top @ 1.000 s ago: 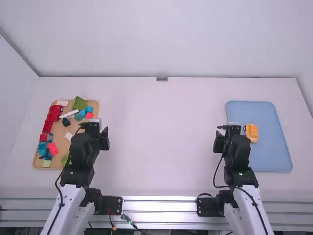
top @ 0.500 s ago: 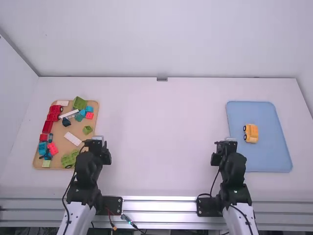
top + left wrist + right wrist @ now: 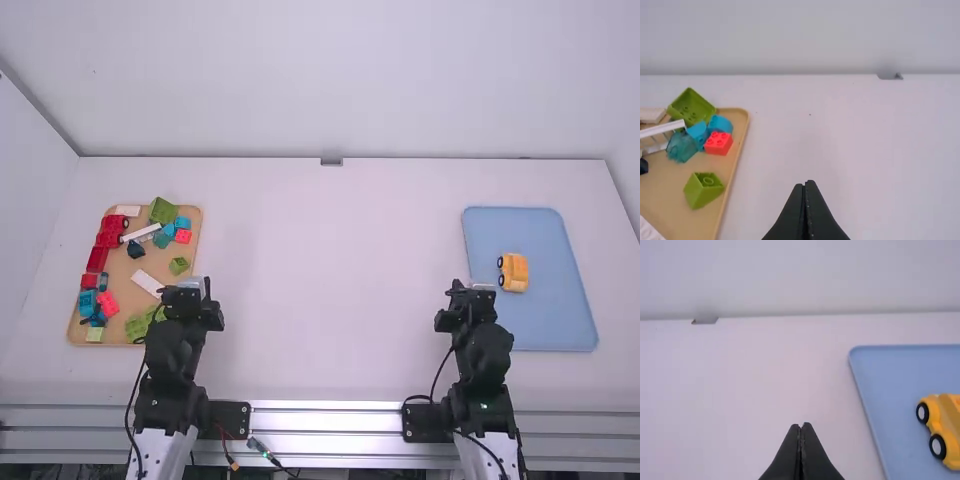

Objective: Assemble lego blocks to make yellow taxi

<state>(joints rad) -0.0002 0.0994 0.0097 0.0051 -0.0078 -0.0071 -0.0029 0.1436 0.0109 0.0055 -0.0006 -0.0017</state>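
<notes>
A tan, round-cornered tray [image 3: 662, 192] held a red, square, four-studded plastic block [image 3: 718, 143], a slanted bright-green plastic block [image 3: 703, 190] and a white railing-like plastic piece [image 3: 662, 129]. A small grey fitting [image 3: 331, 161] sat at the far edge of the white table [image 3: 330, 280].

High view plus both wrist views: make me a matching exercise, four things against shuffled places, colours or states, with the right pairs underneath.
Things
1. Yellow vehicle
2. Red four-stud block
3. Left end effector
4. The vehicle's wheels

Places, colours, states
A. Fingers shut, holding nothing
B. On the blue tray
C. Black with white centres
D. On the tan tray, beside light blue blocks

Right pairs
1-B
2-D
3-A
4-C
</notes>
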